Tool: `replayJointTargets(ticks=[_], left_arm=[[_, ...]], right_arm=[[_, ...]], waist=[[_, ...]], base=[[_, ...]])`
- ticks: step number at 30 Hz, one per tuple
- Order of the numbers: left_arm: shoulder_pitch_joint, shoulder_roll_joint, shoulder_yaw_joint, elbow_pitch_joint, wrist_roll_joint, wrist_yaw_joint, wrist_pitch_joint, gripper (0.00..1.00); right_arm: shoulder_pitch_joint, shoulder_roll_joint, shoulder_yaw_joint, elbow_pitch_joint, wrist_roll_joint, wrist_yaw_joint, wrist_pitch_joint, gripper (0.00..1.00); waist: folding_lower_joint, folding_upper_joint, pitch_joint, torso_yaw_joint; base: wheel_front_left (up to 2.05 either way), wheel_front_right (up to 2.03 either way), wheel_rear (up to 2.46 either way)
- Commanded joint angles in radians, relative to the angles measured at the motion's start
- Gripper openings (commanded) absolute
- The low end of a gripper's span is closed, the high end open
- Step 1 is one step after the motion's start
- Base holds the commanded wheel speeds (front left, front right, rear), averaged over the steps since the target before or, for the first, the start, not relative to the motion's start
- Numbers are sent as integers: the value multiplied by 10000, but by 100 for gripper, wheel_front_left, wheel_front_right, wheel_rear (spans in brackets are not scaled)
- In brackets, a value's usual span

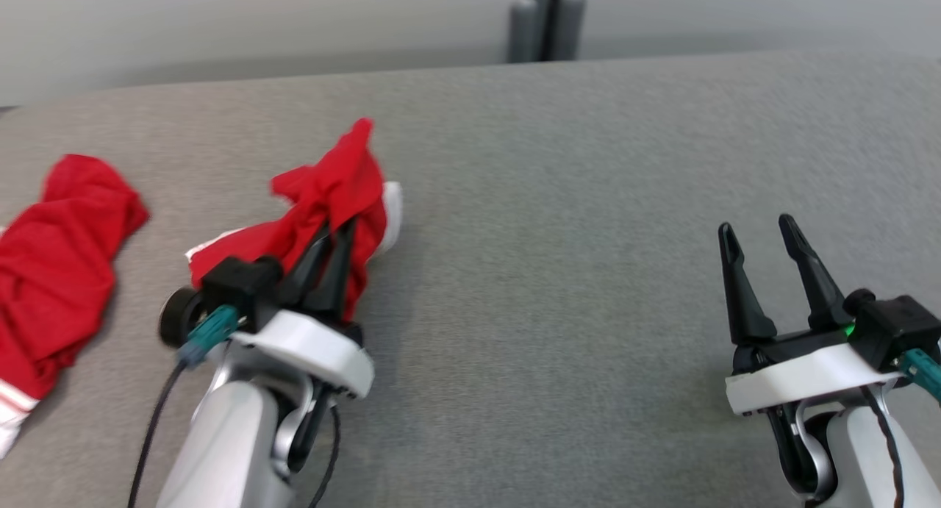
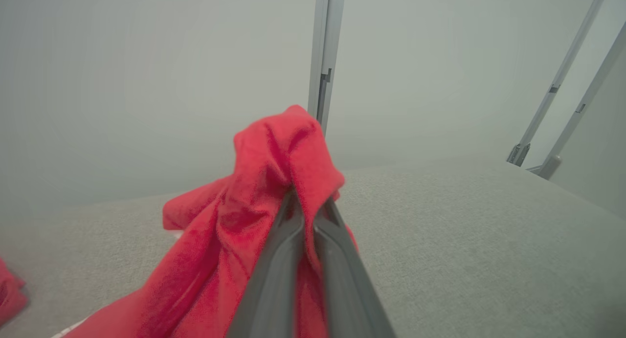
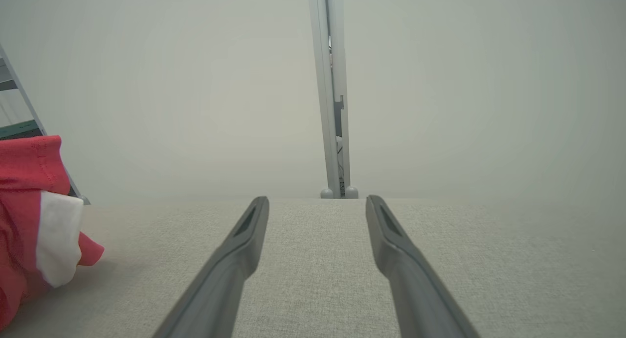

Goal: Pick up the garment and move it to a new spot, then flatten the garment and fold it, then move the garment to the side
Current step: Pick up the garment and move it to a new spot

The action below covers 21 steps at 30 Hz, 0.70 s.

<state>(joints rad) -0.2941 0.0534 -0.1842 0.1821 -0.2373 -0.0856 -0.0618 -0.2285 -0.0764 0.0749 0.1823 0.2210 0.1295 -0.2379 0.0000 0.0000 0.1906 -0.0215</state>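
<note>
Pick-up step is under way: your left gripper is clamping a bunched fold of the red garment, which is peaking up toward ten o'clock on the grey table. Your right gripper is hanging spread and empty near four o'clock. Next you are probably needing a clean lift and carry toward open table. A second red heap is running off frame at nine o'clock; whether it is joining the held cloth, you cannot tell.
</note>
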Motion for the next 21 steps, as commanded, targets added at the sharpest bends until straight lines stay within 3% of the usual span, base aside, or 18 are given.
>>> replayJointTargets(ticks=[1, 12, 18, 19, 20, 21], left_arm=[[-308, 36, -174, 72, 76, -70, -8, 0], [-2030, 0, -2557, 642, -115, -367, 138, 0], [-2213, -6, -3244, 1501, -335, -390, 213, 0], [-2221, -4, -3307, 1621, -329, -396, 163, 30], [-2212, -4, -3382, 1759, -354, -404, 163, 91], [-2203, -5, -3429, 1850, -376, -411, 104, 100]], right_arm=[[-142, -34, -42, 27, 62, 22, -81, 100], [-494, 180, -68, 243, 274, 22, -269, 100], [-521, 237, -93, 244, 457, 22, -292, 100], [-483, 235, -111, 217, 468, 22, -292, 100], [-463, 235, -124, 186, 482, 22, -291, 100], [-443, 237, -132, 168, 499, 22, -292, 100]], waist=[[0, 0, 619, -739], [0, 0, 1697, -2664], [0, 0, 2059, -3138], [0, 0, 2075, -3153], [0, 0, 2083, -3161], [0, 0, 2084, -3159]], base=[[0, 0, 0], [0, 0, 0], [0, 0, 0], [0, 0, 0], [0, 0, 0], [0, 0, 0]])
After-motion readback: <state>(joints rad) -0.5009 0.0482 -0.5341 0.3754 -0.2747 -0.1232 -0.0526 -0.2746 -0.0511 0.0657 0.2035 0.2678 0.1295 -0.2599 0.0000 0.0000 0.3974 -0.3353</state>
